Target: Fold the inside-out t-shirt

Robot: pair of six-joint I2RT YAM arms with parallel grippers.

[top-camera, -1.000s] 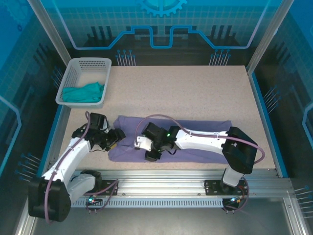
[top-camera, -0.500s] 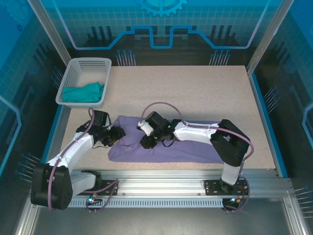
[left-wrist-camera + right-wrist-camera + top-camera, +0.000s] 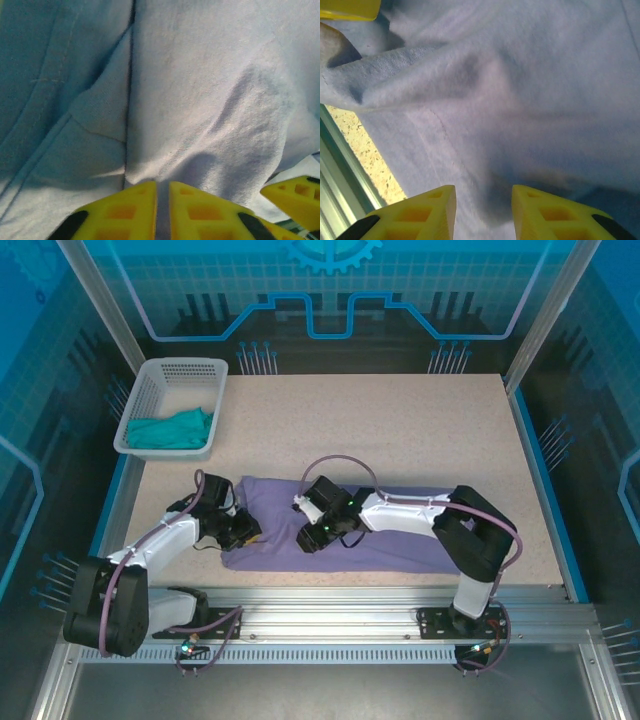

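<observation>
**Shirt lies crosswise**

From above, the inside-out t-shirt [image 3: 395, 552] stretches left to right along the near counter [image 3: 400, 430], with both sets of jaws over its left half. Left wrist: left jaws closed on a fold. Right wrist: right jaws apart, cloth directly beneath.

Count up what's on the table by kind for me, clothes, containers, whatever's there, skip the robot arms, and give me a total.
Garments: 2 (purple t-shirt, teal garment)
Baskets: 1 (white basket, holding the teal garment)
Total: 3
</observation>
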